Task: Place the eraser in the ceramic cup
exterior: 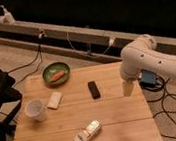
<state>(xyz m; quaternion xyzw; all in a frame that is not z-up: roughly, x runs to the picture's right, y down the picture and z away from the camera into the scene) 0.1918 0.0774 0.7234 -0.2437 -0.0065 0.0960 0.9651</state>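
Now, pincer (128, 88) hovers over table (117, 117), near black block (93, 89).

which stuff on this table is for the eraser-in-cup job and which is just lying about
For the job: pale flat rectangular eraser; white ceramic cup beside it; gripper, at right edge of wooden table.
Lying about: green round bowl holding an orange item; black rectangular block; white bottle on its side.
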